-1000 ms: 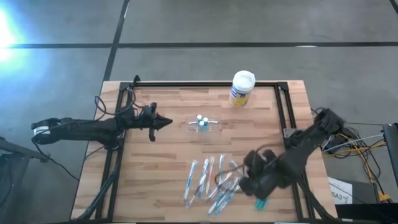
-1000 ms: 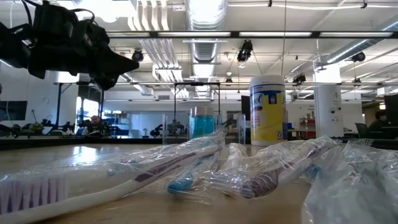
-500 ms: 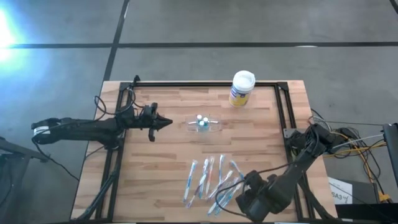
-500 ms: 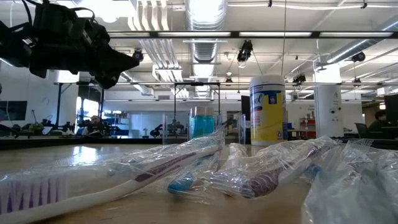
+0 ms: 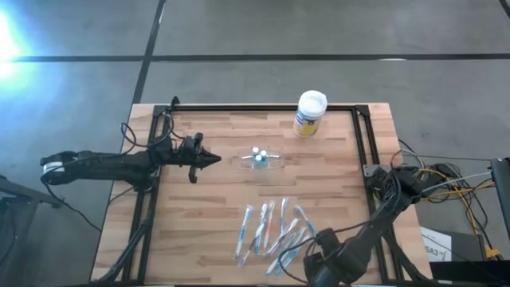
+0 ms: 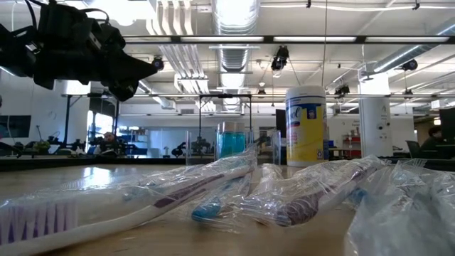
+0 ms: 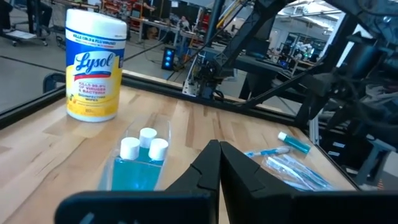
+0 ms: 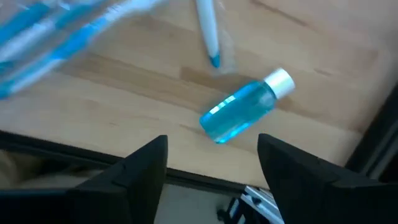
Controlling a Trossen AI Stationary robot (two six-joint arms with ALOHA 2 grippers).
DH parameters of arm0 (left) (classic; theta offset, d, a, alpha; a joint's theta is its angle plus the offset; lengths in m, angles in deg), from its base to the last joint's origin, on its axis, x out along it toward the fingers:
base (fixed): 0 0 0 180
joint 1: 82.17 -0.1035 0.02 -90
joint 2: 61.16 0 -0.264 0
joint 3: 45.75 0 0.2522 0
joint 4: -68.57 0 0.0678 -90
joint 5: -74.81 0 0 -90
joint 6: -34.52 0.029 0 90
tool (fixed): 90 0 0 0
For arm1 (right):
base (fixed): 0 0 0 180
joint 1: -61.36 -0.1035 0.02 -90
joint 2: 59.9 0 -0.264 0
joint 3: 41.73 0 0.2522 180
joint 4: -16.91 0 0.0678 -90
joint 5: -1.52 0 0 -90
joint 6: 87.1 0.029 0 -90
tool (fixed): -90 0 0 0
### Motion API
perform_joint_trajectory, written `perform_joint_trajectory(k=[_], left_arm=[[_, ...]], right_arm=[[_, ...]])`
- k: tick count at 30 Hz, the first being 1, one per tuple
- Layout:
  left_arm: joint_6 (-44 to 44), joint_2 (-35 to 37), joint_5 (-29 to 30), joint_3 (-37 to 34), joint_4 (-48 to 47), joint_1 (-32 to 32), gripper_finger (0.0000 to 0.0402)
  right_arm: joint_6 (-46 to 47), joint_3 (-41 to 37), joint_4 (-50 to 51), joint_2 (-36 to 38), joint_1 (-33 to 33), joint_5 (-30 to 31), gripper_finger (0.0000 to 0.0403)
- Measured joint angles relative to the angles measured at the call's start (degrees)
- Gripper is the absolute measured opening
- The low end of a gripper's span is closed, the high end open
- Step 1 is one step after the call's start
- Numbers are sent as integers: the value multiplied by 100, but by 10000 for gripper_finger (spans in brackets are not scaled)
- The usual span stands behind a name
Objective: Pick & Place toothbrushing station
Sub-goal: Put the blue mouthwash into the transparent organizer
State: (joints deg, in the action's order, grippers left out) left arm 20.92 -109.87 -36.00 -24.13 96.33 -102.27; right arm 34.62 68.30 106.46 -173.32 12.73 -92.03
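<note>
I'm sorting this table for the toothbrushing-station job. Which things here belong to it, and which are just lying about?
Belongs to the job:
- toothbrushing station, clear holder at mid-table
- right gripper, open, above a small blue bottle
- left gripper, shut, beside the station
- wrapped toothbrushes

Lying about:
- Lysol canister, at the table's far edge
</note>
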Motion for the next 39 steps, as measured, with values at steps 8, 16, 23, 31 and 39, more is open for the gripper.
perform_joint_trajectory(k=[8, 16, 23, 31, 39], left_arm=[[-111, 0, -86, -44, -13, 0, 16], [-140, 0, -155, -61, -57, 9, 9], [-142, -2, -286, -66, -148, 11, 14], [-144, -2, -379, -68, -239, 11, 12], [-283, -2, -381, -70, -262, 11, 16]], right_arm=[[372, -2, -48, -356, -212, -259, 240], [423, -14, -33, -626, -281, -295, 242], [141, -83, -10, -631, -485, -329, 231], [-498, -81, -158, -583, -646, -683, 170], [-819, -381, -416, -612, -647, -690, 75]])
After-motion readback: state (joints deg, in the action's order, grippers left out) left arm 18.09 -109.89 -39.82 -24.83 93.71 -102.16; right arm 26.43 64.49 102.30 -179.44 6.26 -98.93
